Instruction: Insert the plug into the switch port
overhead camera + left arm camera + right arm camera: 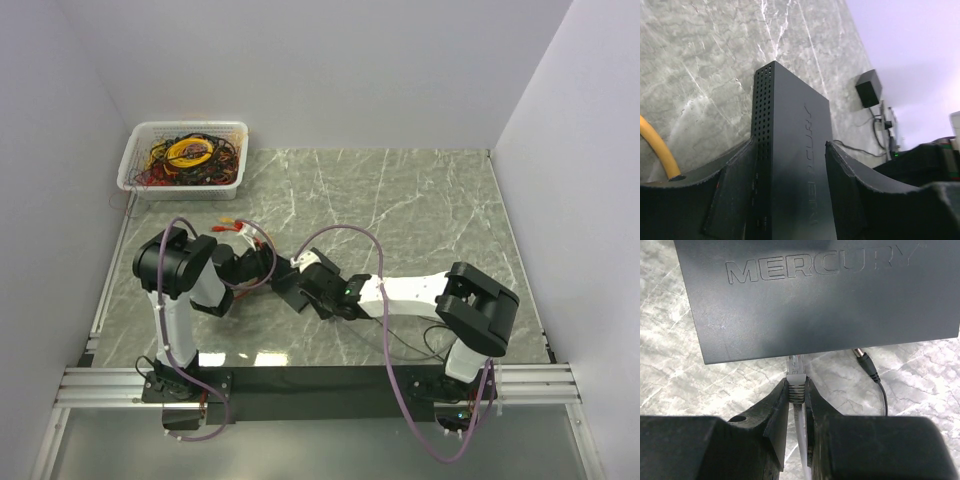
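The switch is a flat black box marked MERCURY [820, 295]; it lies mid-table [290, 283] between the arms. My left gripper [792, 185] is shut on the switch [790, 150], one jaw on each side of its body. My right gripper [797, 390] is shut on the grey boot of a clear network plug [796, 371] on a white cable. The plug's tip sits at the near edge of the switch; the port itself is hidden under that edge. In the top view the right gripper [318, 285] meets the switch from the right and the left gripper [262, 266] from the left.
A black barrel power plug [864, 365] on a thin black cord lies on the marble just right of my right gripper. A white basket [130, 172] of tangled cables stands at the back left. A black power adapter [869, 87] lies on the table beyond the switch.
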Controlling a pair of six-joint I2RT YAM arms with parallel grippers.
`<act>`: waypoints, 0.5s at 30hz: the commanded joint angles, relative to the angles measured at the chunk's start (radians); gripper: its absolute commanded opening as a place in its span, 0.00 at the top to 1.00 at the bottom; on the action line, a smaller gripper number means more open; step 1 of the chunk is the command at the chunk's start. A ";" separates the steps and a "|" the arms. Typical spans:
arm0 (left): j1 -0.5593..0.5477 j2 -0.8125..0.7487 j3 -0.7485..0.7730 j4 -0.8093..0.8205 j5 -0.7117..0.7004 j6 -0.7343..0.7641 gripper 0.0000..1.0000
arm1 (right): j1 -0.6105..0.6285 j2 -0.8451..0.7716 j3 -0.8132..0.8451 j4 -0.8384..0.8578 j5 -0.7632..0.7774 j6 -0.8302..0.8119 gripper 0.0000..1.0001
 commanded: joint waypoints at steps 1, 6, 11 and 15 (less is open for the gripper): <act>-0.026 0.067 -0.048 0.428 0.263 -0.171 0.39 | -0.033 -0.029 0.011 0.178 0.090 -0.020 1.00; -0.034 0.062 -0.048 0.428 0.298 -0.167 0.39 | -0.041 -0.017 0.018 0.204 0.079 -0.036 1.00; -0.061 0.094 -0.023 0.419 0.306 -0.162 0.39 | -0.044 -0.025 0.033 0.211 0.082 -0.049 1.00; -0.072 0.088 -0.009 0.292 0.268 -0.075 0.40 | -0.044 -0.035 0.074 0.218 0.085 -0.071 1.00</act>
